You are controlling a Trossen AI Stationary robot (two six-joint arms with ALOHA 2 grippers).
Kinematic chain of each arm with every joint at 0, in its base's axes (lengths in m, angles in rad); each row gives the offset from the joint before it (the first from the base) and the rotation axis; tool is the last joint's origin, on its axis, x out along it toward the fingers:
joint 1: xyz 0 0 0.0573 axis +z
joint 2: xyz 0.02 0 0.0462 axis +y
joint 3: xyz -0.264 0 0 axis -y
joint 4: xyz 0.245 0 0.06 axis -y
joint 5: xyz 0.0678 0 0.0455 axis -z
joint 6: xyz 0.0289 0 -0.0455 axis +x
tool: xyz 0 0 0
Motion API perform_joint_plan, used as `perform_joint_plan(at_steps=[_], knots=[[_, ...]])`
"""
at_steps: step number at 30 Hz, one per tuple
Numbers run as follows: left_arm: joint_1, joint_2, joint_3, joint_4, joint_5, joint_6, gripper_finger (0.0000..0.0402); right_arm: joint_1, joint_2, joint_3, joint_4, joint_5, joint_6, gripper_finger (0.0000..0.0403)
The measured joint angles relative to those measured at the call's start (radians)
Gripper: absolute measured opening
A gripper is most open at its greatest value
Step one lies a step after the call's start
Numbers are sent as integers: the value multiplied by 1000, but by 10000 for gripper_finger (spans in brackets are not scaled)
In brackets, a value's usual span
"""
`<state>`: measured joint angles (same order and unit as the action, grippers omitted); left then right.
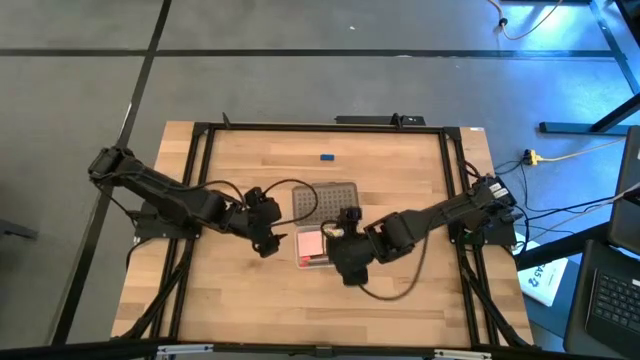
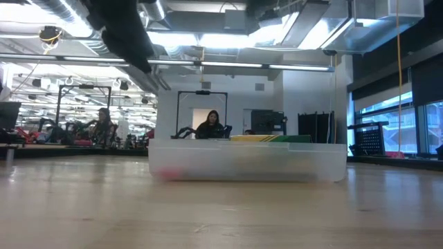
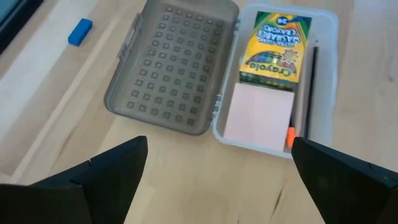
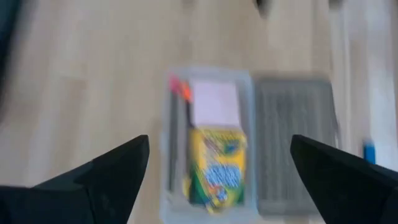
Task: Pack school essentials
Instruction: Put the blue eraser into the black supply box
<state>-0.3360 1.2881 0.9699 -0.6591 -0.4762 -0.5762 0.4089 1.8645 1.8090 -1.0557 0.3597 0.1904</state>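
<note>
Near the middle of the worktop (image 1: 400, 290), the left gripper (image 1: 266, 240) is held above the wood just left of the clear case (image 3: 323, 74), its fingers (image 3: 106, 180) spread wide apart with nothing between them. Bare wood is left open between this gripper and the worktop's left edge and front edge. The grey dotted lid (image 3: 174, 68) is seen folded flat on the wood on the far side of the case, towards the worktop's back edge. Inside the case the green-and-yellow crayon box (image 3: 273, 46) lies touching the pink square pad (image 3: 258, 118), and thin pencils (image 3: 305, 93) are laid along one long wall, an orange tip showing at the pad's corner. The tiny blue block (image 1: 327, 156) is set alone near the back edge, well apart from the case, with clear wood all around it. The right gripper (image 1: 350, 270) is held over the case's right side, its fingers (image 4: 106, 180) likewise wide apart and empty; open worktop remains towards the right edge and the front right corner.
</note>
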Motion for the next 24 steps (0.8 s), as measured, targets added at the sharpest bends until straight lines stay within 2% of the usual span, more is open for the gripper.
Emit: perform_joint_plan(at_steps=[6, 10, 12, 14, 19, 24], knots=[[-33, 1, 0, -8, -5, -25, 394, -93, 1, -129, -129, 31, 191, 388], [-50, 1, 0, -7, -7, -33, 394, -146, -17, -189, -322, 139, 375, 388], [-55, 1, 0, -9, -7, -44, 394, -170, -49, -239, -349, 174, 445, 388], [-59, 1, 0, -9, -13, -46, 394, -192, -79, -305, -333, 180, 482, 388], [-64, 1, 0, -10, -22, -46, 394, -231, -112, -511, -145, 175, 489, 388], [-64, 2, 0, -10, -22, -46, 394, -271, -115, -632, -51, 100, 512, 388]])
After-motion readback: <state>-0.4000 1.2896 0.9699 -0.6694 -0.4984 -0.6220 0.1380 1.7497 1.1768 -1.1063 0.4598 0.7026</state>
